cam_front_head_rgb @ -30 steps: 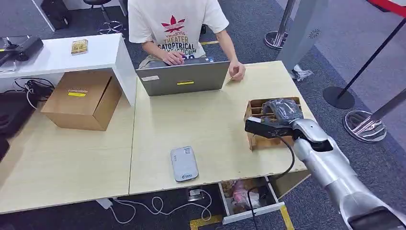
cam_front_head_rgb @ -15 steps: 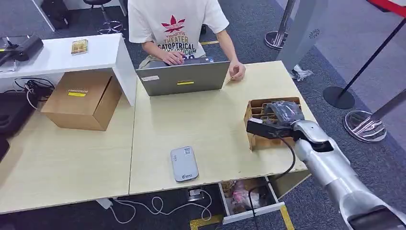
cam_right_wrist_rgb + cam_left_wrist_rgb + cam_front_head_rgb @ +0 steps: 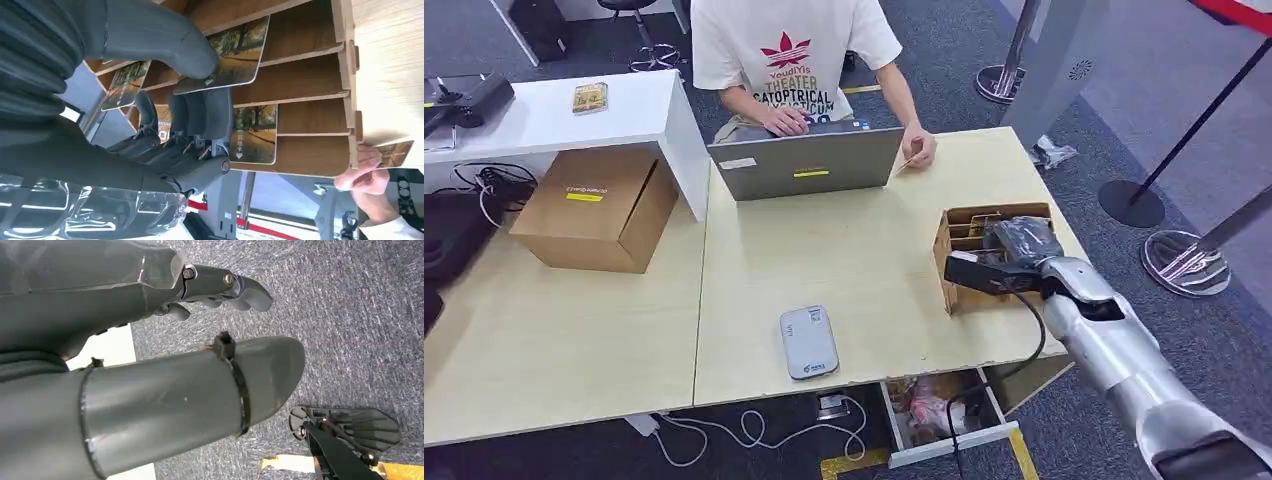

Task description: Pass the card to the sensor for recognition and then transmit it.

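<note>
Right hand [image 3: 1016, 243], dark fingers w/ grey ribbed cover, sits at the slotted wooden card rack [image 3: 961, 226] near the right edge of the pale wood-grain desk [image 3: 854, 260]. Wrist view: thick grey thumb [image 3: 165, 42] presses on one face of a glossy rectangular card [image 3: 235, 52] printed w/ an autumn-tree photo, darker fingers [image 3: 200, 115] curl under the other face, so the card is pinched; much of it sticks up out of the rack's slot. Rack is thin plywood w/ flat dividers; more cards of the same print lie in neighbouring slots, e.g. one below [image 3: 252, 132].

Left hand [image 3: 220, 285] hangs over grey speckled carpet, smooth grey fingers loosely curled, nothing in them.

Sensor [image 3: 809, 341], a rounded flat grey-white slab, lies near the desk's front edge, well apart from the rack. Person in a white printed tee [image 3: 789, 60] sits behind a grey laptop [image 3: 804, 165]. Matt brown cardboard box [image 3: 596, 208] on the left desk.
</note>
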Robot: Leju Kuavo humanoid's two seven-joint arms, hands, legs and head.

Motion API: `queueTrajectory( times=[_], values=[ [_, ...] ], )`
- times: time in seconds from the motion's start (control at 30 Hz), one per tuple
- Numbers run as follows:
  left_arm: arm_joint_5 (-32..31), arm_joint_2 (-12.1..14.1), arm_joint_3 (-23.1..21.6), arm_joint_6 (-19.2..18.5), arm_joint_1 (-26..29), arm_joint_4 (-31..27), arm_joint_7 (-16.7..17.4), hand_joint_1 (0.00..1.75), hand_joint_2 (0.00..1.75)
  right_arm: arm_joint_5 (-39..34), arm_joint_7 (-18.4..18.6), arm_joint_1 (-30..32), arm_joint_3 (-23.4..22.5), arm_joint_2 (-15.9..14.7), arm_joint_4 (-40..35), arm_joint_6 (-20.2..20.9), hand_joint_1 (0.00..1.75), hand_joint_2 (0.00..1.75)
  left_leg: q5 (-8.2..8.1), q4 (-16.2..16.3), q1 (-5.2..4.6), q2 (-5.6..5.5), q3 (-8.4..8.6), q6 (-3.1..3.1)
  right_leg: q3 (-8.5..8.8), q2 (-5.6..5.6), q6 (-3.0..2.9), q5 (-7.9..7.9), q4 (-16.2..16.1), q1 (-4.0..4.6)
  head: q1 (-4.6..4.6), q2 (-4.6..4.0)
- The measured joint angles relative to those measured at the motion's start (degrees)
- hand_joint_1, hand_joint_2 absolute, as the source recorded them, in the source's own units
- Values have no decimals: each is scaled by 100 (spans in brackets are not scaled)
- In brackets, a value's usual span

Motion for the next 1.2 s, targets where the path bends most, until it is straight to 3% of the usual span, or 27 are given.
queueTrajectory(
  times=[0.33,1.2],
  values=[
    [-24,13,0,0,-1,0,0,0,0,-35,-24,2,-11,-55,57,-30,150,175,0,0,0,0,1,0,0,0,0,0,0,0,0,0],
    [-31,7,0,-46,-18,2,-11,0,0,0,-90,-251,-31,-85,-39,-52,152,175,0,0,1,0,-4,0,1,-1,0,0,0,-1,0,0]
  ],
)
